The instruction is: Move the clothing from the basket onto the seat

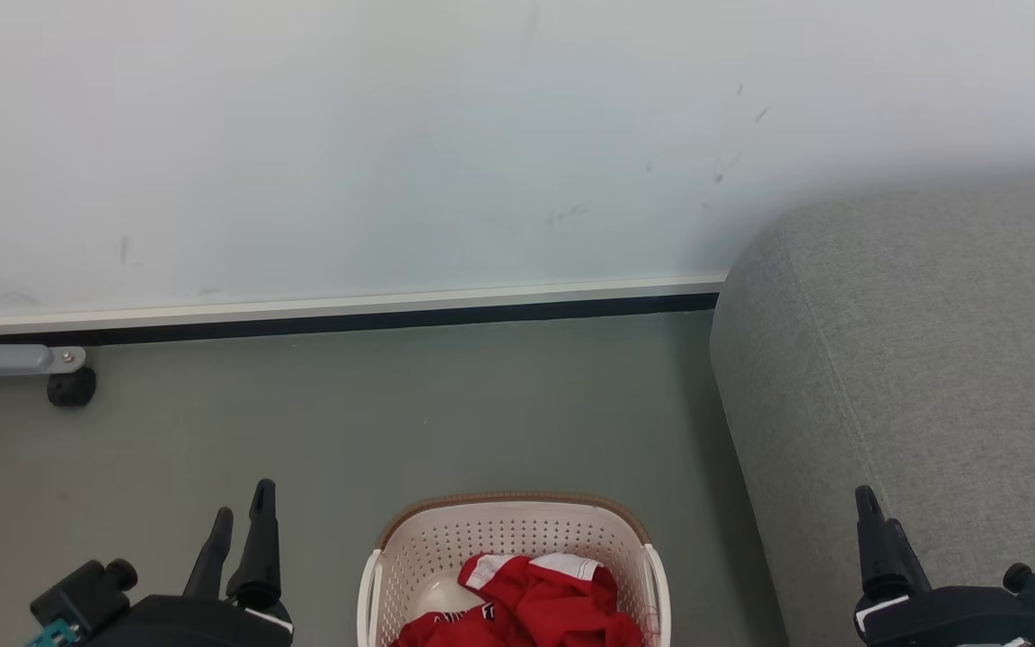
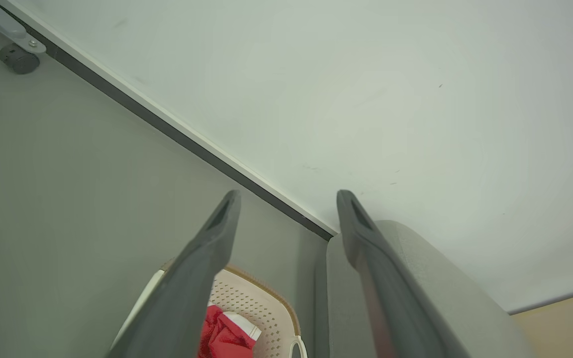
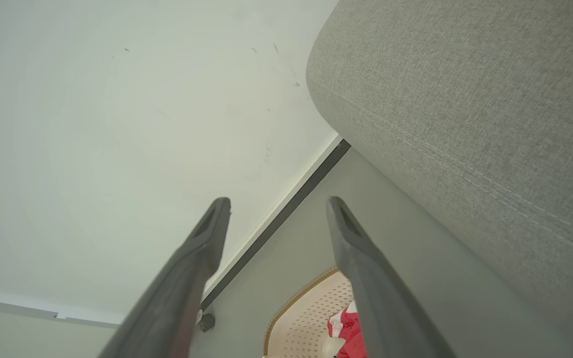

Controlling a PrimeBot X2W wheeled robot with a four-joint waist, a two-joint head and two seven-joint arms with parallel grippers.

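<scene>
With the left end effector and right end effector both spread empty and the clothing heaped in the basket on the floor beside the sofa, a shallow pinch may slip off thin fabric or tip the basket.

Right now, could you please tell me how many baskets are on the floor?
1. The white basket stands on the floor left of the grey sofa, holding red clothing; others may lie out of view.

Head camera above, facing forward and down, wrist cameras flanking, tilted, all sharing the basket
</scene>
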